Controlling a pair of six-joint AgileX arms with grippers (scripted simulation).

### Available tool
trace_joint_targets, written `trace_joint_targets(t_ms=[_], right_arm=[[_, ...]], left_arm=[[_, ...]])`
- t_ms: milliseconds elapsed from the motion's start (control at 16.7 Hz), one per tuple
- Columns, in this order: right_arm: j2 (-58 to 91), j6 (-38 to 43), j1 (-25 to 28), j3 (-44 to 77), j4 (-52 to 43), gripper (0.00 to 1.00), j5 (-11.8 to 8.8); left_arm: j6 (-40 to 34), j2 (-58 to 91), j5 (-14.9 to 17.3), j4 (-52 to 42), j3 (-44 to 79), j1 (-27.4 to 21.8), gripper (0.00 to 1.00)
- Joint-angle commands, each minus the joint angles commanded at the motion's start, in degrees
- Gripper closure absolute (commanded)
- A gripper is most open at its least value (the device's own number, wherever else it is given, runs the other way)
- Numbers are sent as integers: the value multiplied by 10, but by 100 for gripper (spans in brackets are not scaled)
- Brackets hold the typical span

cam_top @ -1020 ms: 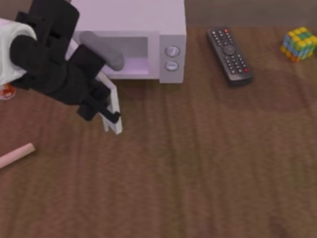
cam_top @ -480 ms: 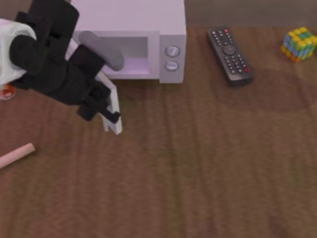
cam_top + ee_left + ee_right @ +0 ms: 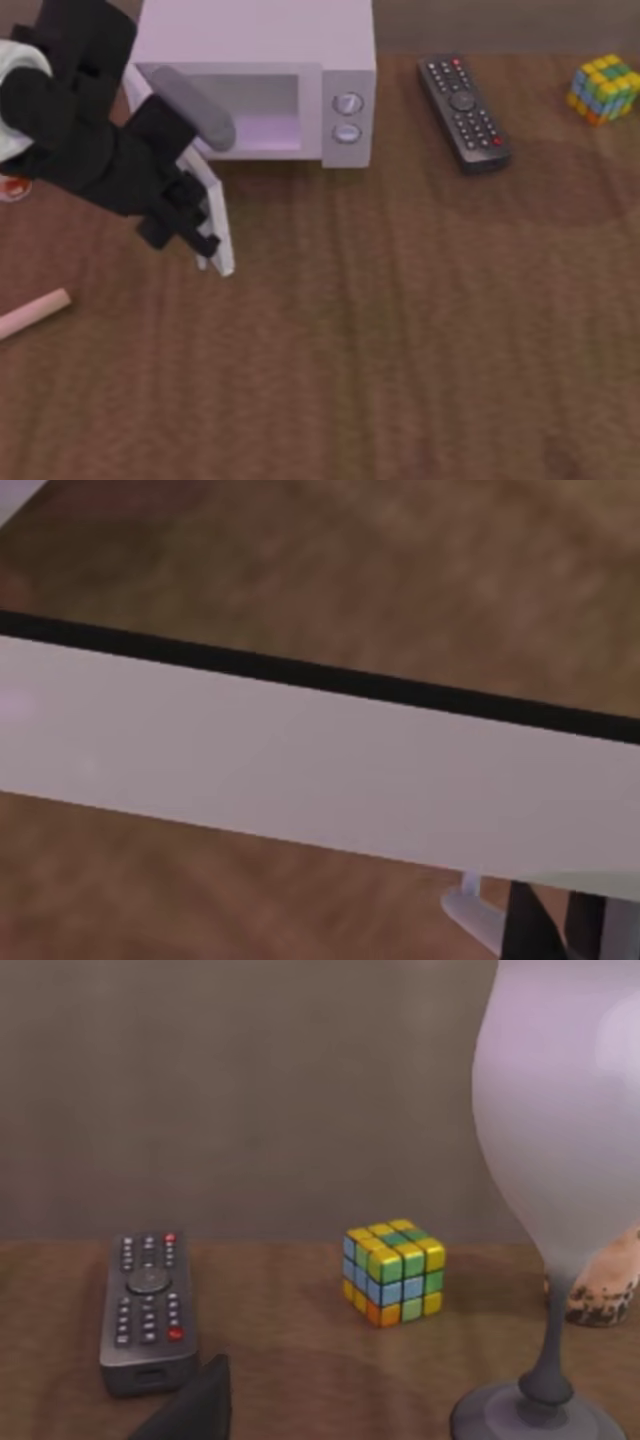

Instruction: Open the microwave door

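One door (image 3: 221, 222): swung further out than half a second ago, free edge now nearer the table's left; stands well clear of the cavity.
Microwave (image 3: 262, 40): back of table, left of centre; cavity exposed.
Left gripper (image 3: 190, 222): has shifted left with the door; black fingers at the handle on its outer face.
Right gripper: out of the top view; finger spread cannot be told.
Remote (image 3: 463, 110): right of microwave.
Cube (image 3: 603, 88): far right.
Dowel (image 3: 33, 313): left edge.

Left arm (image 3: 95, 130) showing blocky matte-black links w/ a white section; black left gripper (image 3: 185, 225) fingers.
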Motion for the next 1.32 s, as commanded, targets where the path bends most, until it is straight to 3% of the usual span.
trace_joint_targets(t_ms=[300,1320], right_arm=[[0,0,0,0,0,0,0],[0,0,0,0,0,0,0]], left_arm=[[52,-11,25,-12,-4,22,100],[53,-12,25,-12,-4,23,100]])
